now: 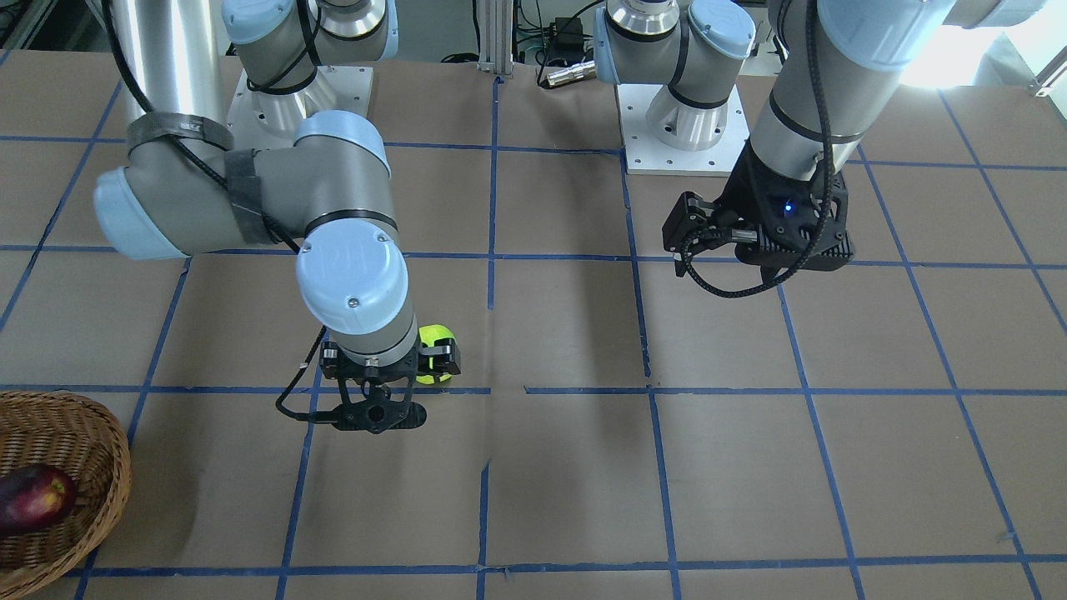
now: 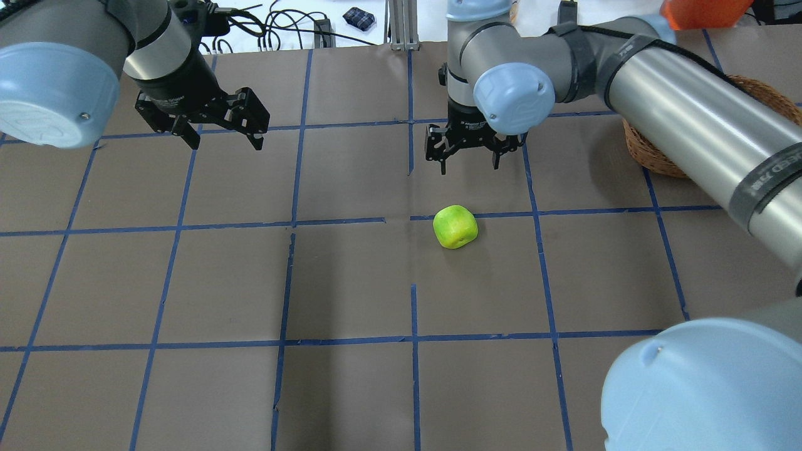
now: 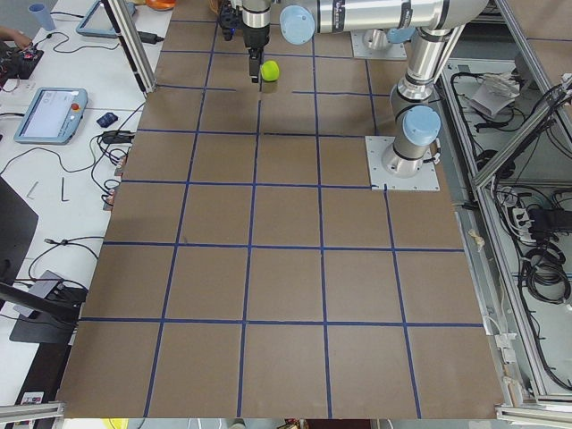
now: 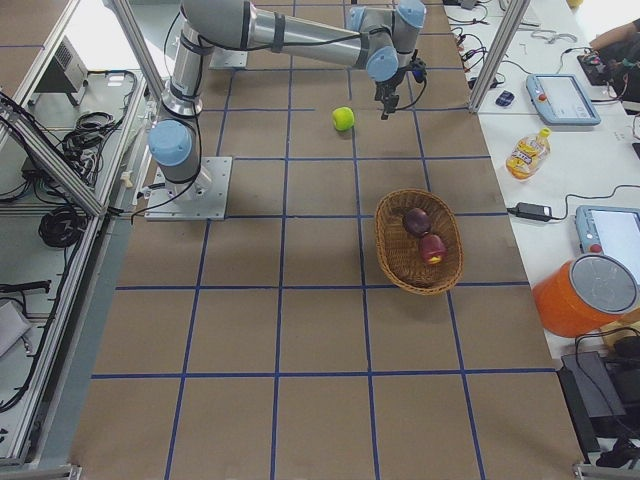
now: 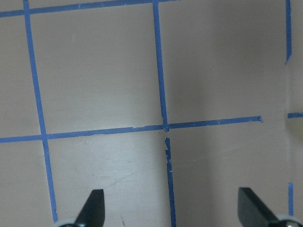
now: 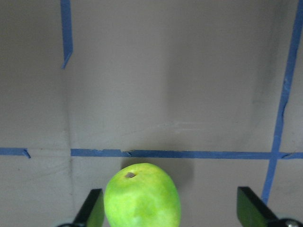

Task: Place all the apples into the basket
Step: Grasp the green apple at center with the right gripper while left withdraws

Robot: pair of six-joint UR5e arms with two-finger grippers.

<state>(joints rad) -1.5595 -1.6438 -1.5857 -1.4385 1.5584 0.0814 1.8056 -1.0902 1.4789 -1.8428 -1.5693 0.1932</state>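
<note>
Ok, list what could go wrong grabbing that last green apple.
1. In the right wrist view the green apple sits off-centre in the open right gripper, close to one finger. Coming down might clip it and send it rolling.
2. The basket already holds the maroon apple and red apple. A high drop could bounce off them.

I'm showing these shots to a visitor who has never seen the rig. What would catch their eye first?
The bright yellow-green apple lies alone near the middle of the brown, blue-taped table, with the right end effector open close by it. Off to the robot's right, the wicker basket holds a maroon apple and a red apple.
</note>
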